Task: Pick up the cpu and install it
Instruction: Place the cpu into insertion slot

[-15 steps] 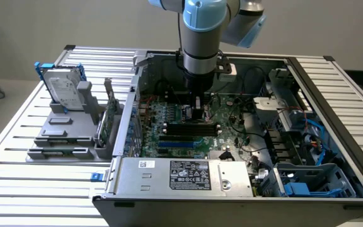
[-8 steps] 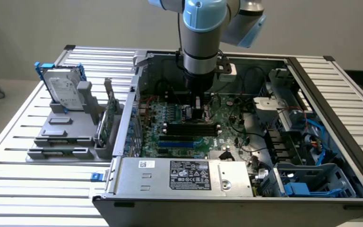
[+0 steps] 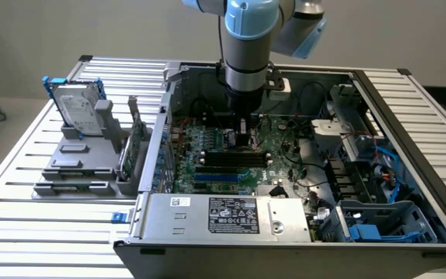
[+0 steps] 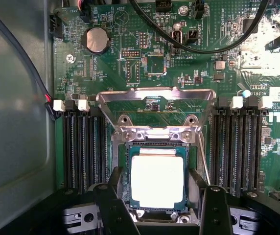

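Observation:
The cpu [image 4: 157, 180], a small square chip with a pale silvery top, lies flat in the motherboard socket [image 4: 155, 134], whose metal load plate stands swung open behind it. My gripper [image 4: 162, 210] hangs just above the chip and is open. Its two black fingers [image 4: 114, 200] stand on either side of the chip with a small gap to each edge, holding nothing. In the exterior view the arm reaches straight down into the computer case, and the gripper [image 3: 244, 138] sits low over the green motherboard [image 3: 215, 157].
Rows of black memory slots [image 4: 83, 147] flank the socket on both sides. Black cables [image 4: 198, 46] arc over the board. At the exterior view's left, a hard drive [image 3: 79, 107] with a blue frame stands in a grey fixture. The power supply [image 3: 231, 215] fills the front left of the case.

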